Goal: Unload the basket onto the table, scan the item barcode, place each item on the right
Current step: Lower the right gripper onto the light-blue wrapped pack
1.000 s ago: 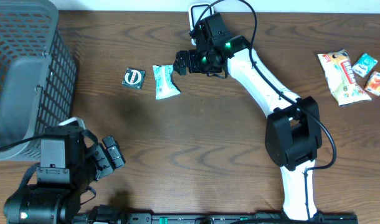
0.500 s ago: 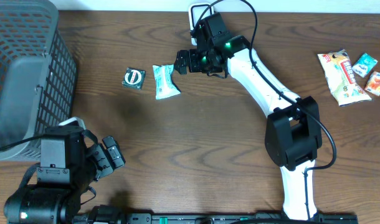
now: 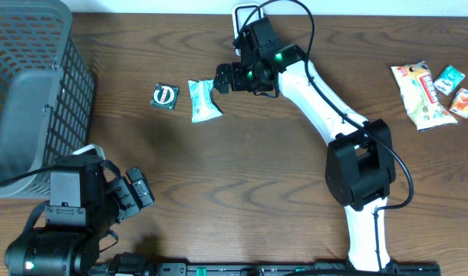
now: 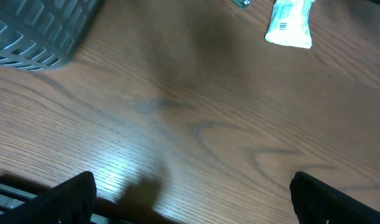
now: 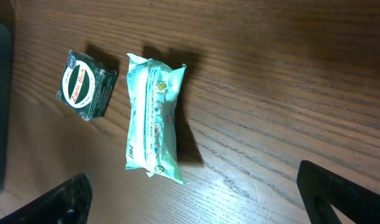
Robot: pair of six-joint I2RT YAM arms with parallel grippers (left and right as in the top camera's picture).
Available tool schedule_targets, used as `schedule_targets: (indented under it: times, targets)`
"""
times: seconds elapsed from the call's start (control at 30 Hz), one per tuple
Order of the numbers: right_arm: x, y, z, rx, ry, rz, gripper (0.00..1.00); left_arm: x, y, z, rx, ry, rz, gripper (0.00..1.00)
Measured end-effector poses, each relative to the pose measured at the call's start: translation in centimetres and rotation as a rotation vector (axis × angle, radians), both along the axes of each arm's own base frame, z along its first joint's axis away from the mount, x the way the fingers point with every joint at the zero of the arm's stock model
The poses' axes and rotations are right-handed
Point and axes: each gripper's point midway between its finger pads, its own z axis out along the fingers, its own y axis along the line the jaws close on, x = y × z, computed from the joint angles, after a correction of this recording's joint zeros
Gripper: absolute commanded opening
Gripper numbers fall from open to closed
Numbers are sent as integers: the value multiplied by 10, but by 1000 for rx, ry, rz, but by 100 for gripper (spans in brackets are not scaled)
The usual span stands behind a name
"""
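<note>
Mint-green plastic snack packet [image 3: 204,100] flat on wooden worktop [image 3: 257,169]. Right end effector [image 3: 221,80] open beside it; left end effector [image 3: 136,195] open.

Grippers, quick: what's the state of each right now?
Left gripper: open, holding nothing.
Right gripper: open, empty, near the green packet.

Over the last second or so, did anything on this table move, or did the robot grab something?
Nothing visibly changed. The right gripper still hangs next to the mint-green packet, jaws open and holding nothing. The left gripper stays open near the basket. The mint-green packet and the small dark packet lie where they were.
</note>
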Motion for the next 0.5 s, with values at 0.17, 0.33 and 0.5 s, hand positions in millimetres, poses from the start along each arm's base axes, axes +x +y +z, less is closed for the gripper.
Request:
schedule_targets:
  times: [0.17, 0.33, 0.5]
  targets:
    - [0, 0, 0, -1, 1, -5, 96, 0, 0, 0, 0, 0, 0, 98]
    - [0, 0, -1, 0, 4, -8, 94, 0, 0, 0, 0, 0, 0, 98]
    - [1, 0, -16, -8, 32, -17, 94, 0, 0, 0, 0, 0, 0, 98]
